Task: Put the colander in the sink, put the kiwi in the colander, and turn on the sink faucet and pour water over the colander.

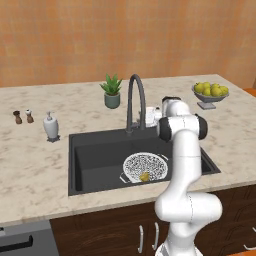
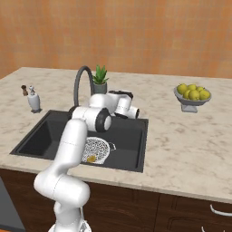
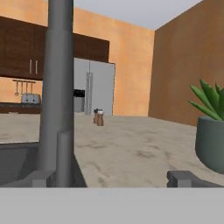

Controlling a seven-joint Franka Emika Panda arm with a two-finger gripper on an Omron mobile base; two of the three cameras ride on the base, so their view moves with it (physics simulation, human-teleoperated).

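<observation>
Already the colander (image 1: 146,166) sits in the sink (image 1: 95,160) at about 5 o'clock of the basin, the kiwi (image 1: 144,176) lying inside it at its 6 o'clock edge. Up behind the basin, the gripper (image 3: 114,178) hangs beside the sink faucet (image 1: 135,100), its fingertips (image 3: 181,178) spread wide and holding nothing, the faucet's upright at 9 o'clock in the hand view and a potted plant (image 3: 213,131) at 3 o'clock.

- Home kitchen: marble tabletop (image 1: 35,170) w/ dark sink (image 1: 95,165) & gooseneck faucet (image 1: 135,100)
- Fridge (image 3: 94,87), wall cabinets (image 3: 22,52), fruit bowl (image 1: 210,94), potted plant (image 1: 112,92)
</observation>
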